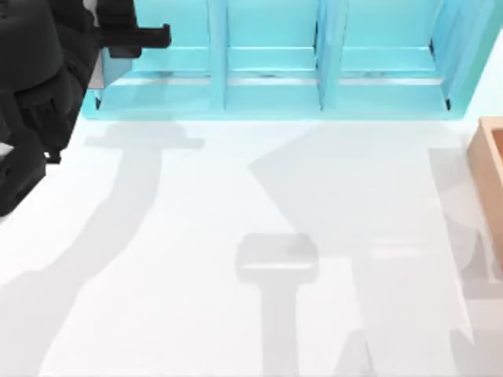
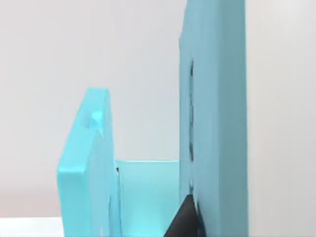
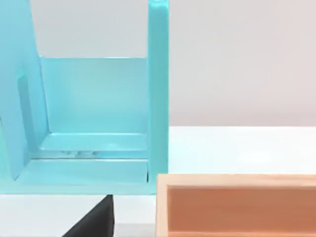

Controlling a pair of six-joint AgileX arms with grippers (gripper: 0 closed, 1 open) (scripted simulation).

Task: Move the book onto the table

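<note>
My left arm reaches from the top view's upper left, and its gripper [image 1: 154,37] is inside the left compartment of the light-blue shelf [image 1: 275,98] at the back of the white table [image 1: 259,196]. One dark fingertip [image 2: 184,223] of it rests against the tall light-blue book [image 2: 217,123] in the left wrist view. My right arm is parked, with one dark fingertip [image 3: 95,222] showing above the table in the right wrist view.
A tan wooden box [image 1: 489,181] stands at the table's right edge, close to the shelf's right end [image 3: 158,98]. The shelf's upright dividers [image 1: 218,55] split it into three compartments. Arm shadows lie across the table's middle.
</note>
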